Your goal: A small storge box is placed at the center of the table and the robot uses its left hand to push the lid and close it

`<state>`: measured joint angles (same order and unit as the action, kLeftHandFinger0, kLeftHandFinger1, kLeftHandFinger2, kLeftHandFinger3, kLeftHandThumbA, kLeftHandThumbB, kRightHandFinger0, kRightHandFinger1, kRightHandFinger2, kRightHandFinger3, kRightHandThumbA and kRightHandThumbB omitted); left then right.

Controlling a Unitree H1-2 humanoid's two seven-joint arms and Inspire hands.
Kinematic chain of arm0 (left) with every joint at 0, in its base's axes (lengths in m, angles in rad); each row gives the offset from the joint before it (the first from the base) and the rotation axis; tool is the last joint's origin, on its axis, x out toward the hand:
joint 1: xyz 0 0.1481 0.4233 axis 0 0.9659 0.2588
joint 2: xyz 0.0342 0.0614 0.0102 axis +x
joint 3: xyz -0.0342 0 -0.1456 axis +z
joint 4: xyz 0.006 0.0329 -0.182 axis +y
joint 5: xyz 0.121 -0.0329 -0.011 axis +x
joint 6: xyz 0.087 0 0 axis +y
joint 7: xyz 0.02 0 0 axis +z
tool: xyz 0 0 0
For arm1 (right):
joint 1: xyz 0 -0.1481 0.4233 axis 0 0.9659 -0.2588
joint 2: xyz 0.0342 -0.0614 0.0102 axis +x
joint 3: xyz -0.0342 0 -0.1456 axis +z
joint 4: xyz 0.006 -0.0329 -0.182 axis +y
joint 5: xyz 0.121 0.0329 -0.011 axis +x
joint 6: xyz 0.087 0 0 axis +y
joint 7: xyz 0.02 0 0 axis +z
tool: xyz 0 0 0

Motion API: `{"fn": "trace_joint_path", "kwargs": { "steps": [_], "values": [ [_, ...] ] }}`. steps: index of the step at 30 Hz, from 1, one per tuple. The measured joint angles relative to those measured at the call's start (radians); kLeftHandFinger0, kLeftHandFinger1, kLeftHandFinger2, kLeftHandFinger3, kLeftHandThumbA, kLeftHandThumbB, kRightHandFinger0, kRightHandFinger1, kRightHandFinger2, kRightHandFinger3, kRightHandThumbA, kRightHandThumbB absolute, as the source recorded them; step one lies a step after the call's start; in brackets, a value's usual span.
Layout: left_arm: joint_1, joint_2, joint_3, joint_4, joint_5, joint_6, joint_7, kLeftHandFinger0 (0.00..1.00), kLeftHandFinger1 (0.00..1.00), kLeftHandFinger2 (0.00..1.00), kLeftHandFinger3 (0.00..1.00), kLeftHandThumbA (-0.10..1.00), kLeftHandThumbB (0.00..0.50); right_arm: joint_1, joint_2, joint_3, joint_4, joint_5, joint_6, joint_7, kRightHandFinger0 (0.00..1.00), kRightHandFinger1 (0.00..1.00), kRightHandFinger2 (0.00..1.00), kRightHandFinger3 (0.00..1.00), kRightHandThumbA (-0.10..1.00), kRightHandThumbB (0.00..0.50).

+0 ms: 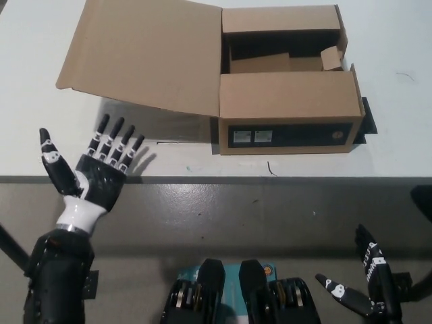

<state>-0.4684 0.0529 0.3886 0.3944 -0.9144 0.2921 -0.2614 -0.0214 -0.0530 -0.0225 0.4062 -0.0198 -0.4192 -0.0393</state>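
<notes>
Fingers (pixel 111 138) splayed, left hand (pixel 94 175) palm-up at table (pixel 40 81) edge below lid (pixel 142 54)

The box (pixel 287 88) is set on the table (pixel 391 40), close to its front edge, with the lid (pixel 142 54) spread out flat to its left. The left hand (pixel 94 175) is held over the table's front edge, before the lid. The right hand (pixel 368 287) is kept low before the table, at the right.
</notes>
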Motion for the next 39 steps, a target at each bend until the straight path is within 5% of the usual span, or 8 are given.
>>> {"fn": "trace_joint_path", "kwargs": {
  "steps": [22, 34, 39],
  "values": [
    [-0.297, -0.014, 0.127, 0.28, -0.047, 0.011, 0.021, 1.0, 1.0, 1.0, 1.0, 1.0, 0.418, -0.004, 0.0, 0.0, -0.001, 0.0, 0.0, 0.0, 1.0, 1.0, 1.0, 1.0, 1.0, 0.355],
    [-0.422, 0.003, 0.135, 0.598, -0.007, -0.058, 0.004, 1.0, 1.0, 1.0, 1.0, 1.0, 0.409, -0.007, 0.003, 0.0, -0.003, 0.0, -0.001, 0.0, 1.0, 1.0, 1.0, 1.0, 1.0, 0.35],
    [-0.481, 0.007, 0.131, 0.65, 0.017, -0.086, 0.001, 1.0, 1.0, 1.0, 1.0, 1.0, 0.447, -0.009, 0.005, 0.0, -0.005, 0.0, -0.001, 0.0, 1.0, 1.0, 1.0, 1.0, 1.0, 0.354]
  ]
}}
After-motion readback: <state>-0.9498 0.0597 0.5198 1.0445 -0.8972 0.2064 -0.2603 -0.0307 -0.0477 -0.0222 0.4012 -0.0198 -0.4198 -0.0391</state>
